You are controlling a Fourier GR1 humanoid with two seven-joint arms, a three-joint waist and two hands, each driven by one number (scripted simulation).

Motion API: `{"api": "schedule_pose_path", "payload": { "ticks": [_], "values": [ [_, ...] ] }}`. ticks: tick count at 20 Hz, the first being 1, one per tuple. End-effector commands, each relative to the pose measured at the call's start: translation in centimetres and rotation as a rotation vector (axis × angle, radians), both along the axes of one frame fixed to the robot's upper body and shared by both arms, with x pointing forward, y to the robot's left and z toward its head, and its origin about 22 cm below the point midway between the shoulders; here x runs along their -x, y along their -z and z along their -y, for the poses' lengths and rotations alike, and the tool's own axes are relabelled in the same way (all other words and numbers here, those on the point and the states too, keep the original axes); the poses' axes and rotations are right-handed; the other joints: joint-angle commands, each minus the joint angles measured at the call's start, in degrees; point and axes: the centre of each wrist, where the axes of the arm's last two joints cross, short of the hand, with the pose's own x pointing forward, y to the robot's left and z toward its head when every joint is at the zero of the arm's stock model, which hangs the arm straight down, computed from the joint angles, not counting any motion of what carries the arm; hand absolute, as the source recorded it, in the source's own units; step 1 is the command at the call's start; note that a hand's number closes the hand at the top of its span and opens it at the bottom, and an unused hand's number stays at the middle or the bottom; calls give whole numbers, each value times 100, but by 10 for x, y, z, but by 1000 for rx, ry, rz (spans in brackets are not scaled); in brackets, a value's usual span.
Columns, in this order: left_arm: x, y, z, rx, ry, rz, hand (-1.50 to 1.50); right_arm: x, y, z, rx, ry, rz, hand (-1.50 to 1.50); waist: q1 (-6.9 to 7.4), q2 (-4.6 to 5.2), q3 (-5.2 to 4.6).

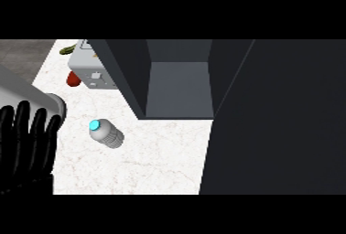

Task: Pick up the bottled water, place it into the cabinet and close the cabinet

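White marble counter (155,155) carries clear bottled water (107,133) (cyan cap).

One bottled water (106,133) stands on the white marble counter (148,155), near the middle. One dark cabinet (177,77) stands at the far side, with one open door (277,119) filling the right. One white boxy appliance (91,68) sits at the far left. Beside it lies one red item (73,78), and one green item (68,50) lies farther off. One black hand (25,137) shows at the left edge; which hand it is cannot be told.
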Motion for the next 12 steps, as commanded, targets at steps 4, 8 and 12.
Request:
{"api": "schedule_pose_path", "payload": {
  "ticks": [4, 8, 12],
  "values": [
    [-12, 1, 4, -21, -59, 40, -150, 34, -33, 10, -6, 11, 76, -150, -26, 6, -3],
    [-16, 8, -10, -57, -57, 34, -150, 28, -26, 8, -13, 28, 88, -150, -24, 8, -3],
    [-18, 7, -15, -41, -78, 28, -150, 30, -29, 3, -12, 36, 78, -150, -21, 6, -4]
  ]
}}
